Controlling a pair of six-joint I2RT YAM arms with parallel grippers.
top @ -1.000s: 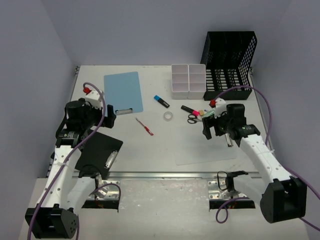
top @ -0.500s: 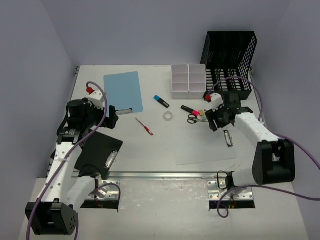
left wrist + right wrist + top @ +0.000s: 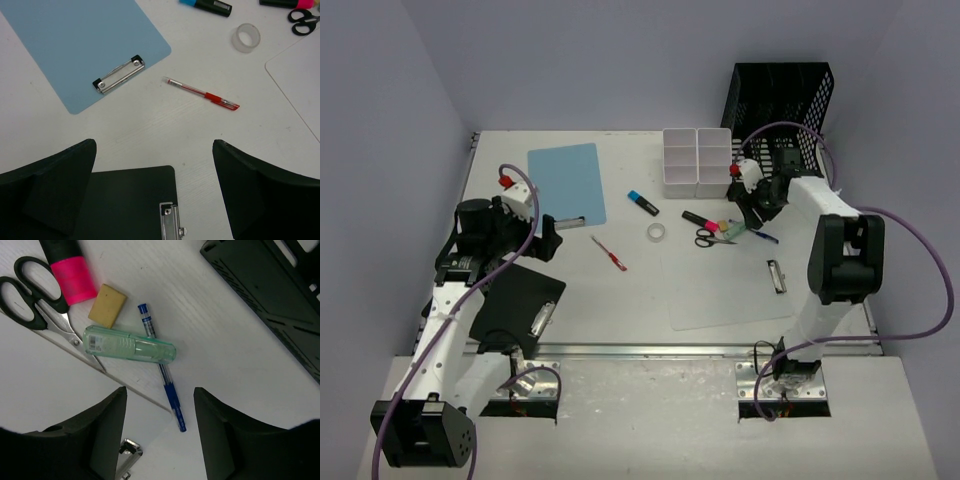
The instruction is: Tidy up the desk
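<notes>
1. Off-white desk (image 3: 620, 300) fills the view beneath both arms, scattered with stationery.
2. Left claw (image 3: 155, 187) hangs spread wide and empty over a black clipboard (image 3: 120, 205).
3. Right claw (image 3: 160, 432) hovers with fingers parted, gripping nothing, above a blue pen (image 3: 165, 380) beside the black mesh rack (image 3: 780, 110).

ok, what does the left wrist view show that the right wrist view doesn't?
Left wrist only: blue clipboard, red pen, tape roll, black clipboard, blue highlighter.
Right wrist only: tan eraser, green case, blue pen, black rack.
Both: scissors, pink highlighter, white sheet, desk.
</notes>
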